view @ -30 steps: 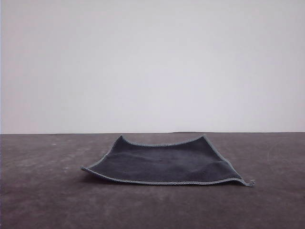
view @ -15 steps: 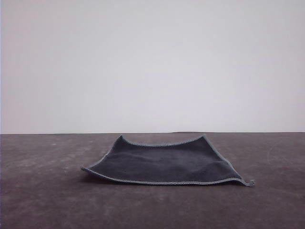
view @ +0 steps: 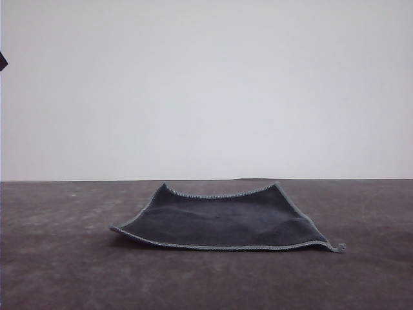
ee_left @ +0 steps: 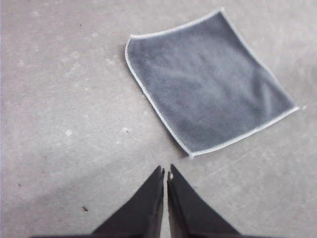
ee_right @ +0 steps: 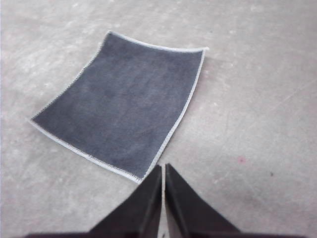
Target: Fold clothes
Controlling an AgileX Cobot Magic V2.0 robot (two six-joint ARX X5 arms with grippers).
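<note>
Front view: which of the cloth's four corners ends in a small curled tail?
The near right corner of the dark grey cloth: its stitched edging runs out into a thin curled tip, while the other three corners end bluntly.

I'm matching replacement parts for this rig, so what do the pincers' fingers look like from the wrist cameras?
Both look alike. The left pincer has two plain black fingers, each a flat wedge, broad at the base and tapering to a sharp tip. The right pincer shows the same black tapered pair. No markings, labels or cables are visible on them. A tiny pale speck sits near one left tip; what it is cannot be told.
</note>
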